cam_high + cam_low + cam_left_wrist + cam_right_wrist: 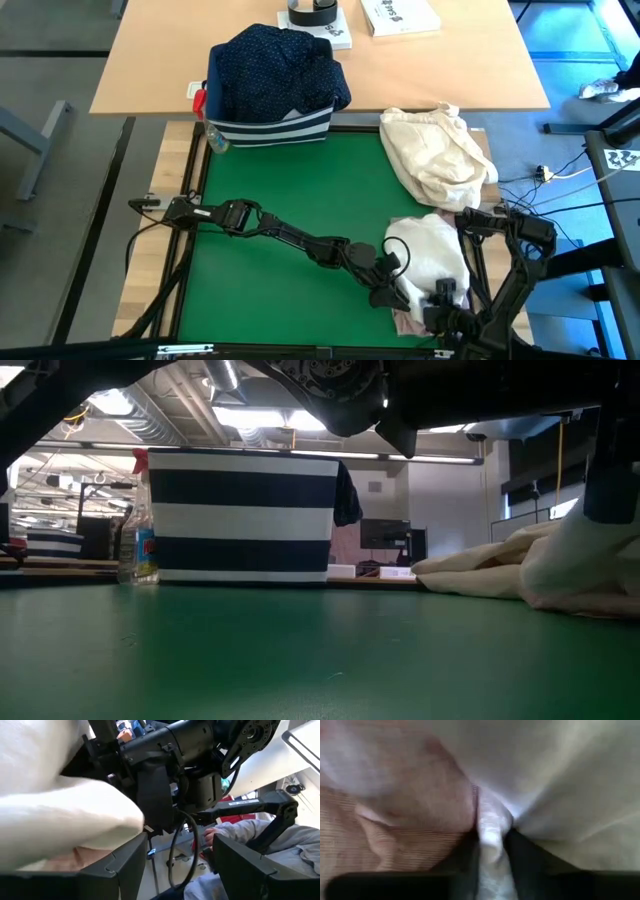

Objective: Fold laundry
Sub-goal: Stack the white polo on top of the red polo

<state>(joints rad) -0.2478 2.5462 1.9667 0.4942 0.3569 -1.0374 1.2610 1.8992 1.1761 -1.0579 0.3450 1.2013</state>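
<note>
A white shirt [430,255] lies crumpled on the green mat [280,190] near its right front corner, on top of a pale pink top [406,322] whose edge shows beneath it. My right gripper [492,845] has come down on the pile's near side and is shut on white cloth. My left gripper [180,875] reaches level from the left to the pile's near left side, open, with the white shirt [60,820] beside one finger. A navy white-dotted shirt [275,65] lies heaped in the striped bin [270,128]. My right gripper pinches a raised fold of the white shirt [492,822] between its two fingers, coming steeply from above. The fold stands up between the fingertips while the cloth around it lies on the pile, with the pink top [395,820] right beside it. I cannot tell whether my left gripper touches the shirt.
A cream-beige cloth bundle [435,150] lies on the mat's far right, just beyond the white shirt. A spray bottle [205,120] stands left of the bin. Books [400,15] lie on the wooden table behind. The mat's left and middle are bare green.
</note>
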